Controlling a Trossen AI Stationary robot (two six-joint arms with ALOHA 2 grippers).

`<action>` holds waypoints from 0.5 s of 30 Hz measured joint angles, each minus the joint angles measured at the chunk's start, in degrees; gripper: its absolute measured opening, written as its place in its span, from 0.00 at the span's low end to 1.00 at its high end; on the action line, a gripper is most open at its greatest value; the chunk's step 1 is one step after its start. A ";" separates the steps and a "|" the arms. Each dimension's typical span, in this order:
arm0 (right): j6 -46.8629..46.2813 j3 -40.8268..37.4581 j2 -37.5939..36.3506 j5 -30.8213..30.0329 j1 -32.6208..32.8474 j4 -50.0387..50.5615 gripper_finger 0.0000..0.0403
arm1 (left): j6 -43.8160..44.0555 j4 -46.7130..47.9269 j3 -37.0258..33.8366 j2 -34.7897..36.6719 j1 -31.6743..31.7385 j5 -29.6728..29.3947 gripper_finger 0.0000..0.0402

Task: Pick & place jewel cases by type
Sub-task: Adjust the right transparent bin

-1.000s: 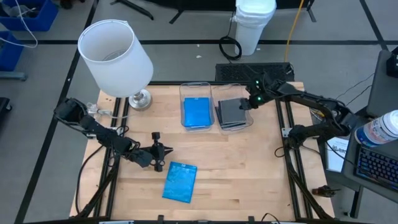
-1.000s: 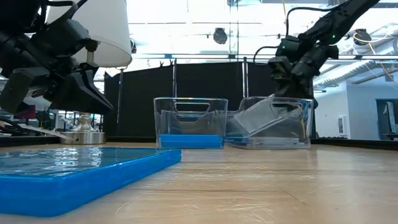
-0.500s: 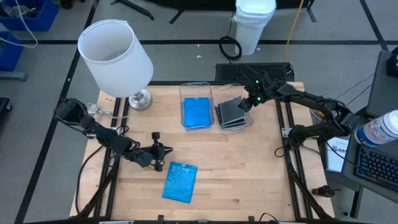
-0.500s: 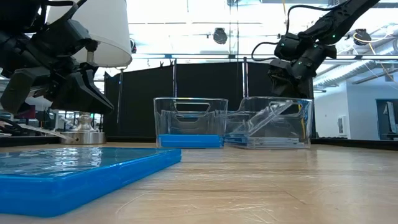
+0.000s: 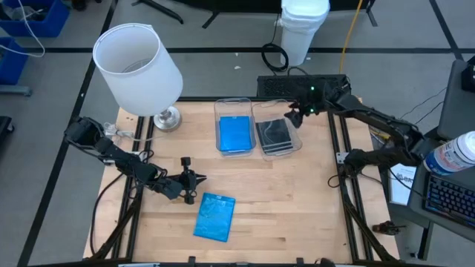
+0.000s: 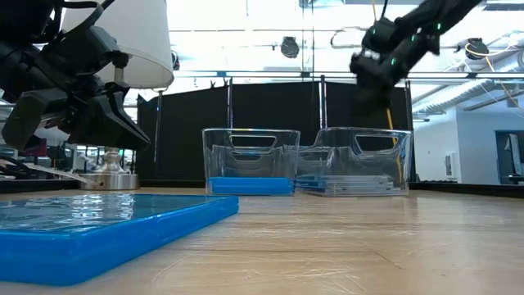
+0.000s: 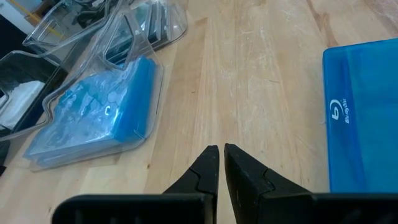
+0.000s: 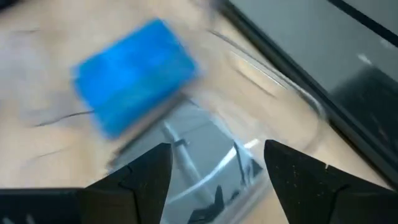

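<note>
A blue jewel case [image 5: 215, 216] lies flat on the wooden table near its front edge, and fills the foreground of the low view [image 6: 98, 225]. At the far side stand two clear bins. The left bin [image 5: 234, 134] holds blue cases [image 7: 99, 118]. The right bin [image 5: 274, 136] holds grey cases [image 8: 186, 155] lying flat. My right gripper [image 5: 295, 117] hangs open above the right bin's far right corner, holding nothing [image 8: 217, 155]. My left gripper [image 5: 199, 178] is shut just above the table, a little beyond the loose blue case and apart from it [image 7: 221, 149].
A lamp with a white shade [image 5: 137, 63] stands on its metal base [image 5: 167, 117] at the table's far left corner. A dark keyboard [image 5: 300, 84] lies just beyond the far edge. Bare wood [image 5: 297, 200] spreads over the table's middle and right.
My right gripper has let go of the grey case that leaned tilted in the right bin. It has risen clear of the bin and rolled at the wrist. The case has dropped flat onto the other grey cases.
</note>
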State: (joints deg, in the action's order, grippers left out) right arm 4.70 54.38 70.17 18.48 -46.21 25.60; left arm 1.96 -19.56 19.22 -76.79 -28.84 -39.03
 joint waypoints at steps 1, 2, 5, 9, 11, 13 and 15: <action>2.55 1.36 -0.59 2.35 0.57 2.01 0.60 | 0.00 -0.01 0.00 0.00 0.00 0.00 0.09; 6.37 2.76 -1.09 5.73 1.65 4.63 0.60 | 0.02 -0.01 0.00 0.00 0.00 0.00 0.09; 19.14 5.33 -3.03 9.72 8.07 15.32 0.60 | 0.02 -0.72 0.00 0.00 0.00 -0.02 0.09; 16.54 5.34 -4.31 -10.41 22.26 16.63 0.60 | -0.37 -5.37 0.03 -0.02 0.47 -0.69 0.09; 15.77 5.06 -3.95 -18.35 28.50 17.58 0.59 | -0.45 -8.04 0.04 -0.02 1.01 -1.12 0.09; 14.84 5.06 -3.12 -21.11 33.97 17.11 0.58 | -0.87 -9.95 0.06 -0.02 1.69 -1.24 0.09; 14.10 5.06 -2.22 -21.19 37.78 16.41 0.56 | -1.10 -10.71 0.06 -0.02 2.41 -0.99 0.09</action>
State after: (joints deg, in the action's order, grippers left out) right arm 18.80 59.44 67.96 -2.71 -8.43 42.01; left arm 0.85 -30.27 19.28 -76.82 -26.43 -40.01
